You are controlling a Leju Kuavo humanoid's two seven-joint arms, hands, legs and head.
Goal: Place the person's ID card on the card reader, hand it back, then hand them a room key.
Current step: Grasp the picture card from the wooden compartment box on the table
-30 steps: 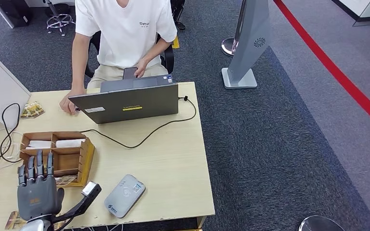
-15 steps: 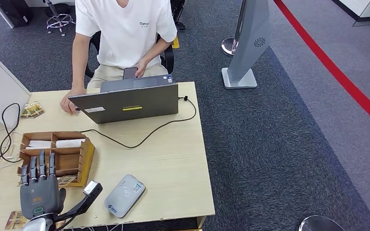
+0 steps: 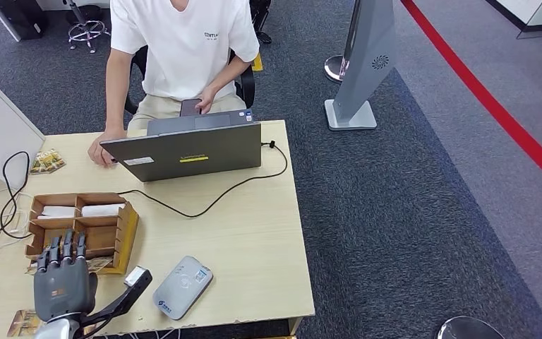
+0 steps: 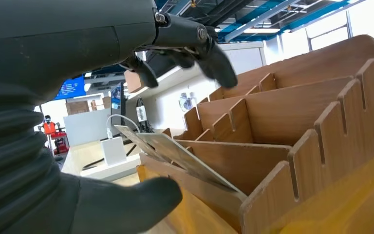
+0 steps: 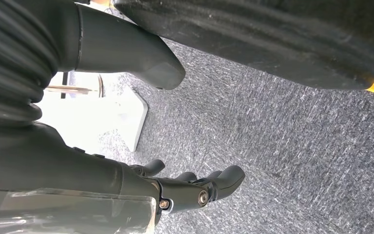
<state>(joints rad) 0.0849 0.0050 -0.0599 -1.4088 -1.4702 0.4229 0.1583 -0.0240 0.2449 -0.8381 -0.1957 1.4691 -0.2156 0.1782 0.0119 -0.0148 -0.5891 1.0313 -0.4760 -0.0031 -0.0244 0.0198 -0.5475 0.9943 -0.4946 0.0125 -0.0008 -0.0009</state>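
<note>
On the counter (image 3: 254,233), the wooden card organiser (image 3: 116,226) sits at the near left. The left robot hand (image 3: 61,282) hovers over its near edge, fingers spread, holding nothing. A room key card (image 4: 185,157) leans in the nearest slot, just beyond the fingertips, its long axis slanting toward the palm. The right robot hand (image 5: 195,187) hangs open above the floor.

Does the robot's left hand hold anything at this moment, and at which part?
Nothing is held. The left hand hovers over the brown wooden divided box, its fingers apart above the thin grey cards, not touching them.
</note>
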